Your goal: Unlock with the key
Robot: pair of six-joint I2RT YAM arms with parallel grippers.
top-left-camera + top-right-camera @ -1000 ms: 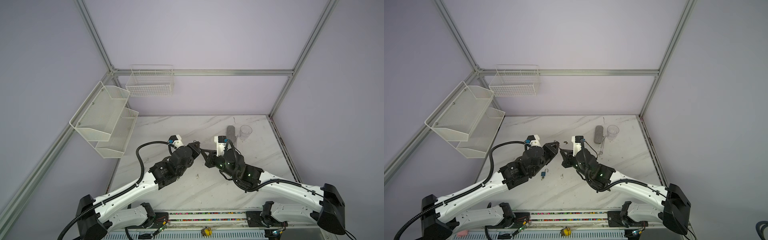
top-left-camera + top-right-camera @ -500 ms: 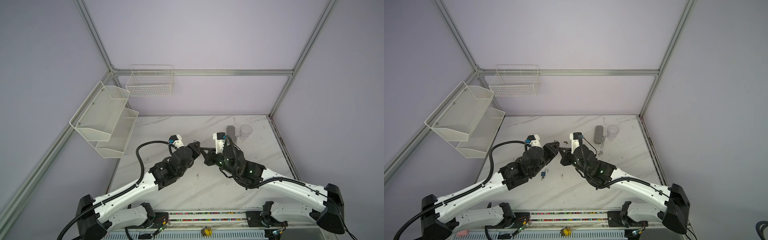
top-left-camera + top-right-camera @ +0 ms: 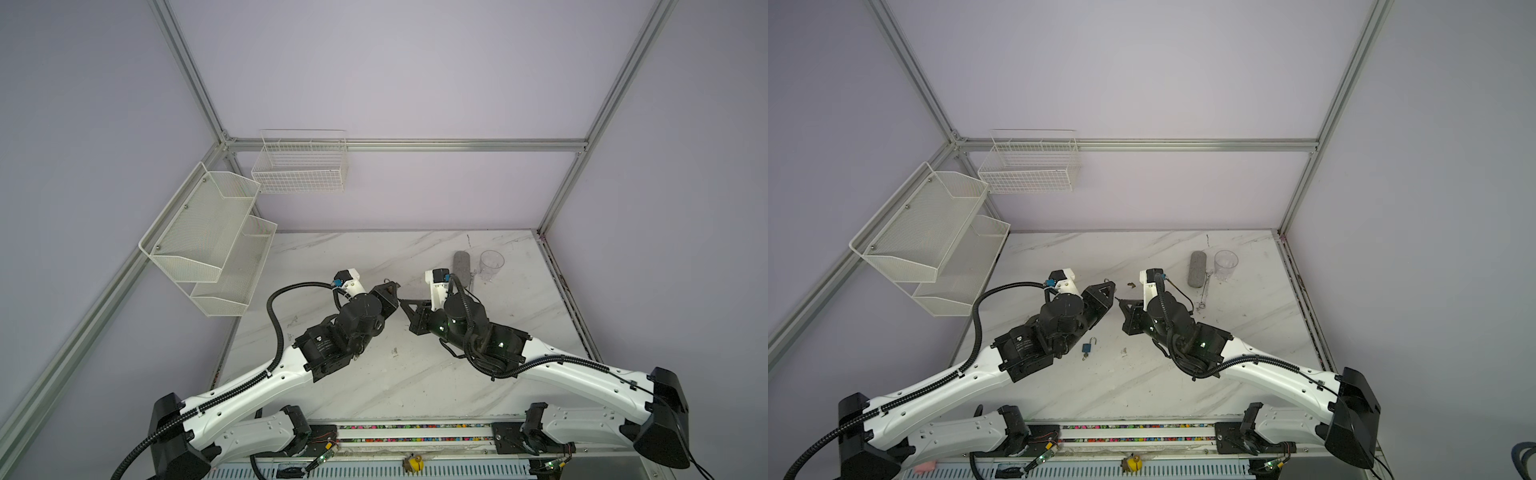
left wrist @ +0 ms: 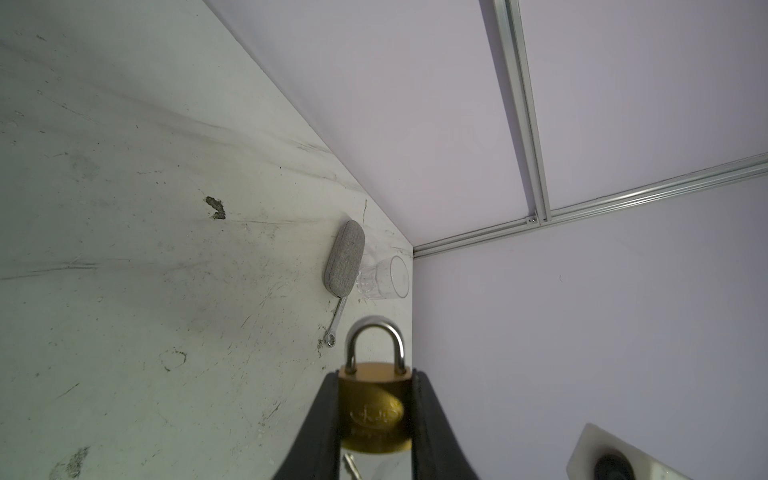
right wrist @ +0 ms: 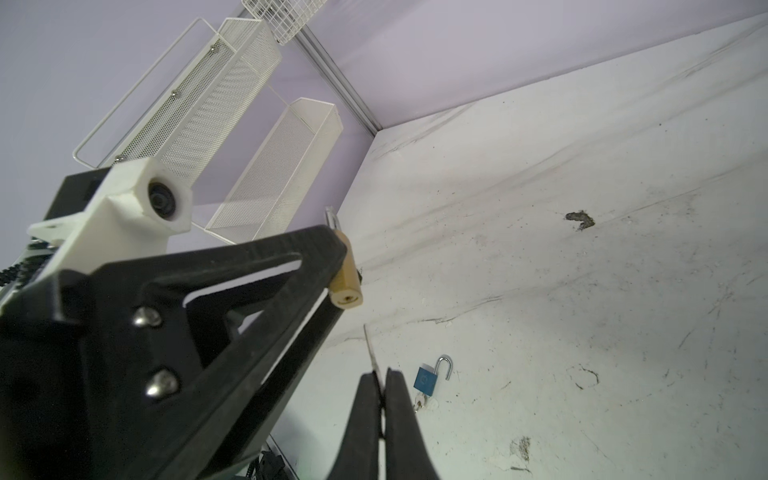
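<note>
My left gripper (image 4: 376,374) is shut on a brass padlock (image 4: 374,411), whose steel shackle (image 4: 375,340) is closed and sticks out past the fingertips. In the right wrist view the padlock (image 5: 345,276) shows its keyhole end. My right gripper (image 5: 381,374) is shut on a thin silver key (image 5: 370,349). The key's tip points toward the keyhole with a short gap between them. In both top views the left gripper (image 3: 388,291) and the right gripper (image 3: 405,302) meet tip to tip above the middle of the table (image 3: 415,386).
A blue padlock (image 3: 1088,347) lies on the table with its shackle open and a key in it. At the back right are a grey case (image 3: 461,266), a clear cup (image 3: 491,264) and a small wrench (image 3: 1204,291). White mesh shelves (image 3: 212,241) hang on the left wall and a wire basket on the back wall.
My right gripper has barely moved. The left arm has shifted slightly up and to the left.
</note>
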